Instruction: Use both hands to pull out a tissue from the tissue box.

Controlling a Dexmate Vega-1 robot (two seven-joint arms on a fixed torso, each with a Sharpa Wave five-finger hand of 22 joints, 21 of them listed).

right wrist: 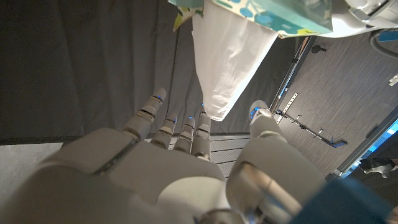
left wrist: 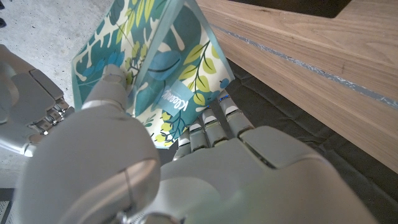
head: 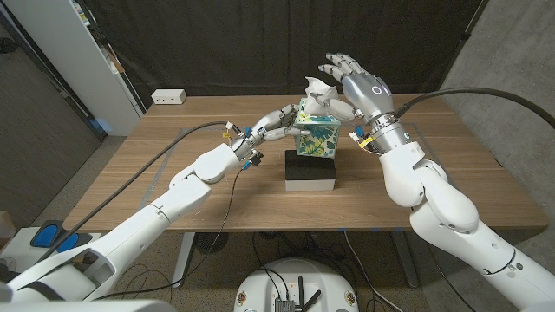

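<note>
Gripping the tissue box point(head: 316, 137) from its nine o'clock side, the left hand point(head: 276, 120) had its fingers wrapped on the leaf-printed carton, which it held in the air above a black block point(head: 311, 170) near the middle of the wooden table point(head: 173, 156). The left wrist view gave what the head view could not: the thumb point(left wrist: 112, 84) pressed on one printed face and the other fingers point(left wrist: 214, 121) laid along the adjoining face, the glossy card in teal, yellow-green and white point(left wrist: 180, 74), with part of a printed brand word cut off by the hand. The right hand point(head: 357, 82) hung above the box at about one o'clock, fingers spread. In the right wrist view a white tissue point(right wrist: 227, 59) tapered out of the box's opening toward the fingertips point(right wrist: 200, 118), soft and creased; its tip lay close by them, but whether any finger touched or pinched it I could not tell. In the head view the tissue point(head: 317, 89) stood up crumpled from the box top, partly hidden by the right hand. A white power strip point(head: 169, 97) lay at the table's far edge, around eleven o'clock.
</note>
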